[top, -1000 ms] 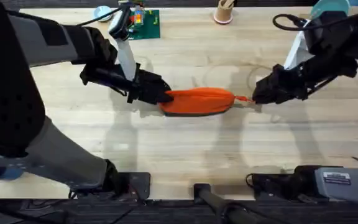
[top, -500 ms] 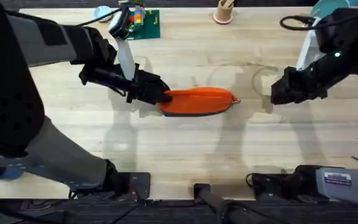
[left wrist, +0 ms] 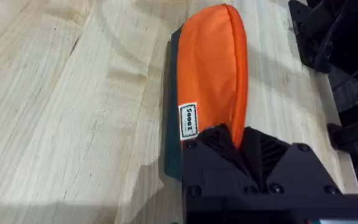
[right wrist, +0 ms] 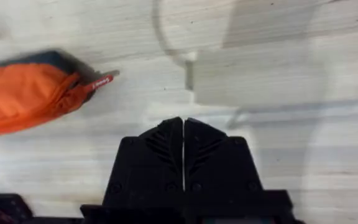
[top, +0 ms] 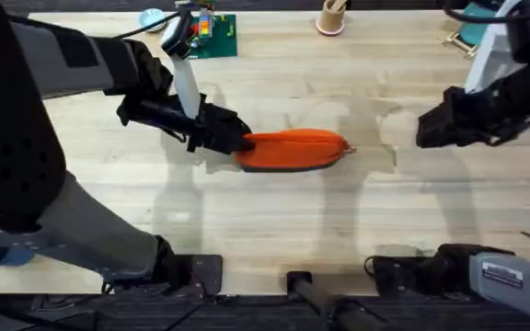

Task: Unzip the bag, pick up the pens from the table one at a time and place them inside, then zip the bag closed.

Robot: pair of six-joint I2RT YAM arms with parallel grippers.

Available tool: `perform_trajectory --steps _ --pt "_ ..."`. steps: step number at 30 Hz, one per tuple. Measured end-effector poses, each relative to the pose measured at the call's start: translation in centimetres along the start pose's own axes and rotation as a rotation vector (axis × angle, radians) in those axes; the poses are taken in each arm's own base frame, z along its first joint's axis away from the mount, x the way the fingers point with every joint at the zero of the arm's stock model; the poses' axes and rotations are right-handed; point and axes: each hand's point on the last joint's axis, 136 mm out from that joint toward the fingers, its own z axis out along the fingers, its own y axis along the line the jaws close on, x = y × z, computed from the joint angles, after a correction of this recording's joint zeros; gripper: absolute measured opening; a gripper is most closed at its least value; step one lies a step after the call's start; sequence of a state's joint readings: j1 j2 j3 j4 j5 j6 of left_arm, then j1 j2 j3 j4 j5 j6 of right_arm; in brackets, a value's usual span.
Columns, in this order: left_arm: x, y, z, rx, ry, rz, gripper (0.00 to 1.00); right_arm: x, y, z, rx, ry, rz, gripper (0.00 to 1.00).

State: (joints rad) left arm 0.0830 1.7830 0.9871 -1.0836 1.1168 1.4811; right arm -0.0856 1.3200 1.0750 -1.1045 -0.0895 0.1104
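Orange bag (top: 293, 149): lies flat on the table (top: 274, 216), long axis running from one gripper toward the other, zipper looks closed along the top seam.
Left gripper (top: 237, 142): black fingers pinched on the bag's near end; in the left wrist view the orange fabric (left wrist: 213, 74) runs straight out from between the fingers (left wrist: 213, 144), white label tag (left wrist: 188, 120) just beside them.
Left gripper opening: narrow, only as wide as the clamped fabric end.
Right gripper (top: 423, 131): off the bag, well apart from its far end, bare table between them; it is held up off the table.
Right gripper opening: none, ribbed pads (right wrist: 166, 144) pressed together in the right wrist view, nothing between them.
Pull tab (right wrist: 98, 81): small red tab sticking out of the bag's end that faces the right gripper, lying on the wood, free of both grippers.
Bag from right wrist (right wrist: 23, 96): ahead of the fingers and off to one side.
Cup of wooden sticks (top: 330, 16): far edge of the table, well beyond both grippers.
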Motion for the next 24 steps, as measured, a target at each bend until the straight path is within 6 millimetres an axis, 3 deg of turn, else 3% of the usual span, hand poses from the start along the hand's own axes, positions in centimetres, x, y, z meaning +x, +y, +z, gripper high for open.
perform_trajectory --steps 9,19,21,24 --pt "0.0 0.1 0.0 -0.003 0.0 0.005 0.043 0.7 0.3 -3.5 -0.003 -0.041 -0.071 0.032" --pt "0.0 0.1 0.0 -0.003 0.0 0.005 0.043 1.0 0.7 -5.3 -0.002 -0.038 -0.123 0.032" --pt "0.0 0.1 0.0 -0.003 0.0 0.005 0.043 0.9 1.2 -5.7 -0.002 -0.045 -0.148 0.098" --pt "0.0 0.1 0.0 -0.003 0.0 0.005 0.043 0.7 2.2 -6.4 -0.008 -0.064 -0.2 0.381"
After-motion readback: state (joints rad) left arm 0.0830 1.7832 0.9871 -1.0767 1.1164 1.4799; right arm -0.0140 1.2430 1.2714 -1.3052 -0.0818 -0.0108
